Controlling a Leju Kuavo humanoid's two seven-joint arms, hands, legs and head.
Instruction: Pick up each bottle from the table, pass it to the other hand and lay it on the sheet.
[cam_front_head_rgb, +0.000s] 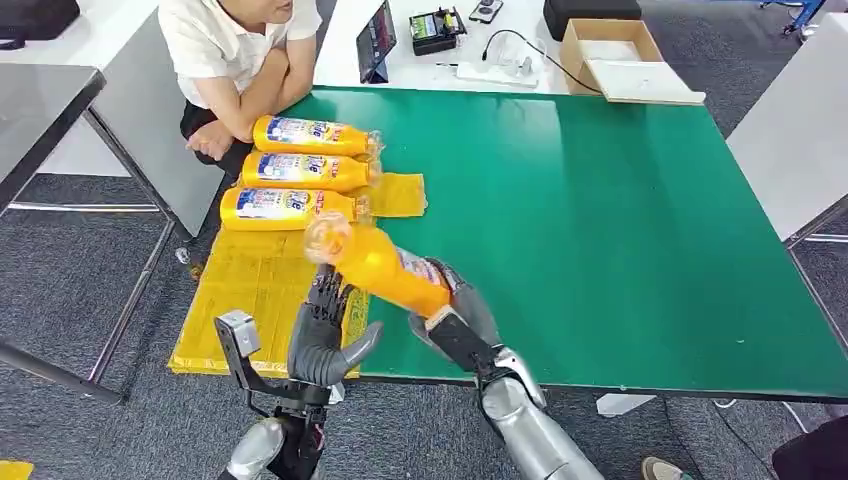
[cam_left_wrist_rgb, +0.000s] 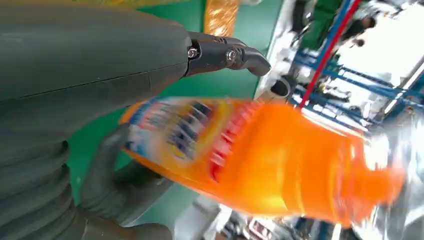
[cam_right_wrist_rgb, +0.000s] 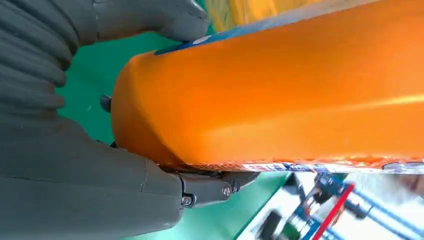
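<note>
With the right hand (cam_front_head_rgb: 455, 310) clamped on the base end of the orange bottle (cam_front_head_rgb: 385, 268) just beside the yellow sheet (cam_front_head_rgb: 255, 290) and the left hand (cam_front_head_rgb: 325, 330) spread open beneath its neck, an early release could drop it

Held bottle (cam_left_wrist_rgb: 260, 160) blurred; cap end cut off.

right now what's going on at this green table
The right hand grips an orange bottle by its base, held tilted above the table's near edge. The left hand is open just beneath its neck, fingers up. Three bottles lie side by side on the yellow sheet.
</note>
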